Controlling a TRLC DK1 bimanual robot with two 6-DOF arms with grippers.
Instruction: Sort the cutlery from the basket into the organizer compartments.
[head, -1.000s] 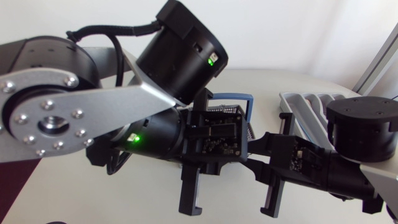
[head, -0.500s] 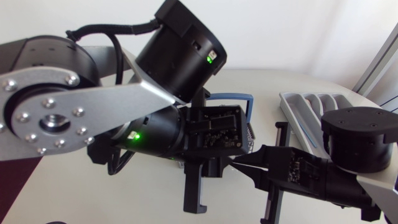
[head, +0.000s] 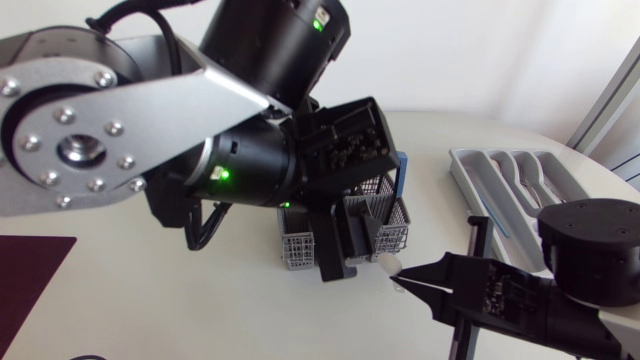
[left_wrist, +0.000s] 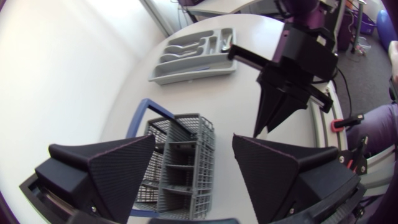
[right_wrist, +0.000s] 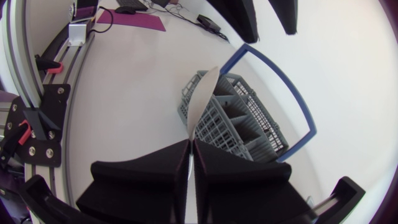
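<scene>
Right jaws are pinched flat together on a thin white utensil (right_wrist: 200, 102), a pale, smooth strip. It's a spoon. Its tip is just beside the basket (head: 392, 238), outside it. Left jaws are spread wide, gripping nothing, over the basket, which is boxy grey wire mesh split into cells with a blue hoop handle (head: 403, 178). Organizer (head: 515, 175) is a grey moulded tray with long curved slots, by the right edge of the desk (head: 200, 310).
</scene>
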